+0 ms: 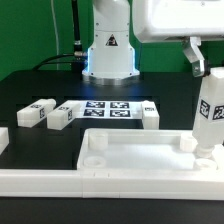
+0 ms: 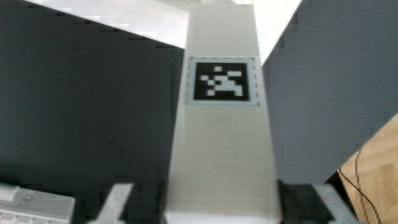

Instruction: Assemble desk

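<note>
The white rimmed tabletop (image 1: 135, 158) lies at the front of the exterior view. My gripper (image 1: 209, 72) is shut on a white leg block (image 1: 212, 112) with tags, holding it upright over the tabletop's corner at the exterior view's right; I cannot tell if its lower end touches. In the wrist view the leg block (image 2: 222, 130) runs straight out from between my fingers (image 2: 125, 203), a tag on its face, with the gripper (image 2: 214, 208) closed on its sides. Three more leg blocks lie on the black table: two (image 1: 35, 112) (image 1: 60, 116) at the left, one (image 1: 149, 113) by the marker board.
The marker board (image 1: 108, 108) lies flat behind the tabletop. The robot base (image 1: 108, 55) stands at the back. A white border rail (image 1: 35, 181) runs along the front left, and another white piece (image 1: 3, 139) shows at the left edge.
</note>
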Controlling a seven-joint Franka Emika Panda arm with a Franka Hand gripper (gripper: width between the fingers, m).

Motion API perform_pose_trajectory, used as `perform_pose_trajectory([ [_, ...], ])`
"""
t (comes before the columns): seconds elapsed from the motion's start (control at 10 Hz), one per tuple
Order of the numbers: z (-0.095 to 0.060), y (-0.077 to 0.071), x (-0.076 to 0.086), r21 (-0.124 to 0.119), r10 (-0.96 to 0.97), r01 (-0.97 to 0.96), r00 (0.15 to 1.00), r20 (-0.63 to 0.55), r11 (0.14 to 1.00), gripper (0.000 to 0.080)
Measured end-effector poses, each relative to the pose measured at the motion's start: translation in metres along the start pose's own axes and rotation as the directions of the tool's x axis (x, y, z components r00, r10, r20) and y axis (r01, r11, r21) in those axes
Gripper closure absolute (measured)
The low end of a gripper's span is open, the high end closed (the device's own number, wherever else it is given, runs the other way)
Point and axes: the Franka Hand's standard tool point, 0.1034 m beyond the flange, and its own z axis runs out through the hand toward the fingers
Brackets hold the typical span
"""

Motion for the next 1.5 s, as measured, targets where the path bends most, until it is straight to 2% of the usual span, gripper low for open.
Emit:
perform_pose_trajectory([
  [0.6, 0.014, -0.001, -0.010, 0.005, -0.008, 0.008, 1.000, 0.017, 1.000, 0.0509],
  [1.2, 0.022, -0.003, -0.015, 0.008, -0.008, 0.008, 1.000, 0.025, 1.000, 0.0509],
  [1.5, 0.023, -0.005, -0.018, -0.003, -0.008, 0.008, 0.999, -0.038, 1.000, 0.0509],
])
